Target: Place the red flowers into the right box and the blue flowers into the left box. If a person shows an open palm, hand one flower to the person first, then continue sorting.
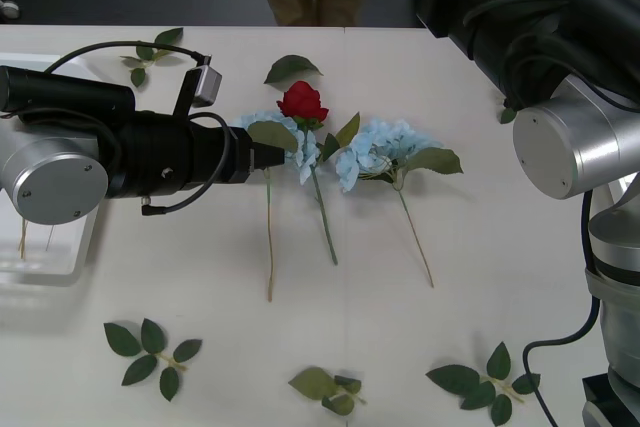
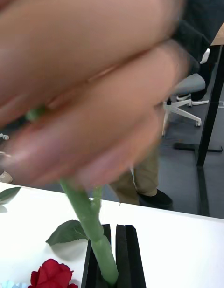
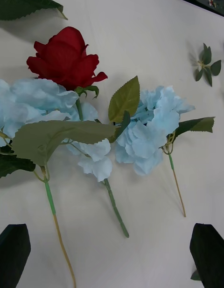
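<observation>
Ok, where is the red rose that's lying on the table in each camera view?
Front view: the red rose lies mid-table between two blue flowers.
Left wrist view: the rose overlaps blue petals, ahead of the open left gripper.
Right wrist view: the rose sits beside the right gripper, which clamps a green stem.
Shared landmark: the loose green leaf just beyond its head.

On the table [image 1: 400,347], a red flower [image 1: 303,103] lies between two blue flowers [image 1: 375,152]. The left box [image 1: 40,257] sits at the table's left edge.
</observation>
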